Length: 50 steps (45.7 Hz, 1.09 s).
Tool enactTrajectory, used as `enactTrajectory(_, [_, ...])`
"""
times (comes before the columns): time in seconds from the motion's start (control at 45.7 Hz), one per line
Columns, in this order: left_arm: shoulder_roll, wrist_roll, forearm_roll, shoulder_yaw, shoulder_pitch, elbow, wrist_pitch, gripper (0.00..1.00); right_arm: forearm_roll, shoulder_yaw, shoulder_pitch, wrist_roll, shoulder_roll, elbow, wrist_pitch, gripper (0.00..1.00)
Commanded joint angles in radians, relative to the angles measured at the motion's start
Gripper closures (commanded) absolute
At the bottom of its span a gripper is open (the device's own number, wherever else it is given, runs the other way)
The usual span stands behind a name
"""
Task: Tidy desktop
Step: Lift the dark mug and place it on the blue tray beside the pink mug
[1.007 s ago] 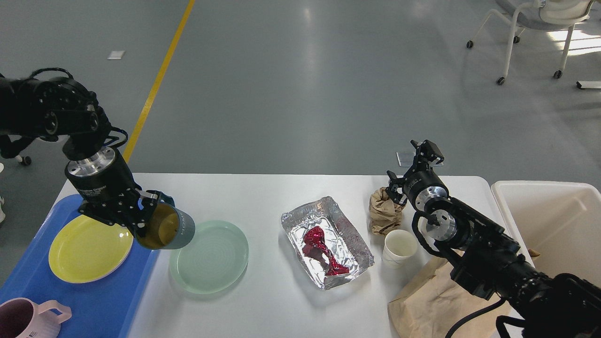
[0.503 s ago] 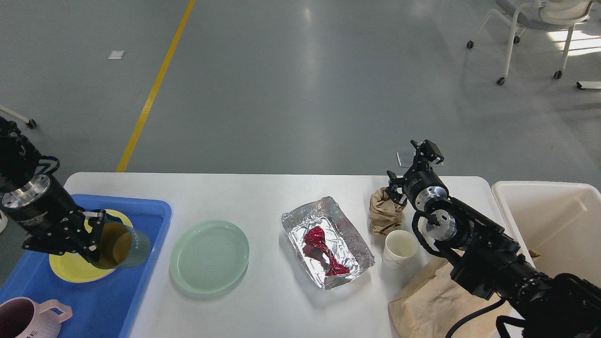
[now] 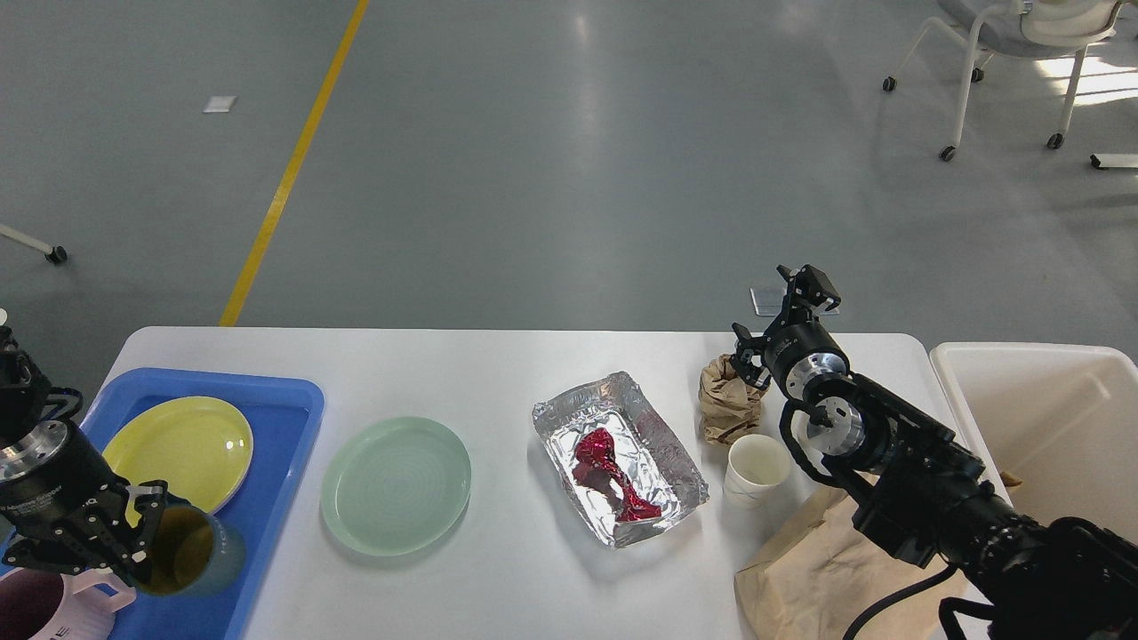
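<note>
Moved: left gripper [image 3: 147, 551] w/ teal cup [image 3: 191, 551], now lower left, over blue tray [image 3: 276, 444].
Left fingers: pinching cup rim.
Right gripper [image 3: 782, 324]: fingers open, above crumpled bag [image 3: 729, 400].
Desktop [image 3: 498, 587]: green plate [image 3: 396, 484], foil pan [image 3: 618, 458].

This looks like a robot test lab or industrial hall. A broad, glossy grey poured floor [image 3: 569, 160] carries a painted yellow lane line [image 3: 293, 164] at 11 o'clock. A white-framed wheeled office chair [image 3: 1005, 53] stands at 1 o'clock, beyond the white rounded-corner tabletop [image 3: 498, 373].
</note>
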Motion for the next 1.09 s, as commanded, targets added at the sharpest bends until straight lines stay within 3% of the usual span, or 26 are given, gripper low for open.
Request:
enactTrajectory(0.0, [0.016,-0.002,0.000,0.008,0.028,0.000,0.000,1.00,0.000,0.000,0.000,0.000,0.001,0.001,0.000,0.00])
enactTrajectory(0.613, [0.007,0.004,0.000,0.002,0.101,0.043,0.000,0.99,0.000,0.000,0.000,0.000,-0.001,0.001,0.000,0.00])
enactTrajectory(0.701, [0.007,0.006,0.002,0.001,0.100,0.043,0.000,0.94,0.000,0.000,0.000,0.000,-0.001,0.001,0.000,0.00])
enactTrajectory(0.81, [0.004,0.006,0.000,0.007,0.100,0.043,0.000,0.82,0.000,0.000,0.000,0.000,0.001,0.001,0.000,0.00])
enactTrajectory(1.073, [-0.008,0.011,0.002,0.014,0.106,0.043,0.000,0.69,0.000,0.000,0.000,-0.001,0.001,-0.001,0.000,0.00])
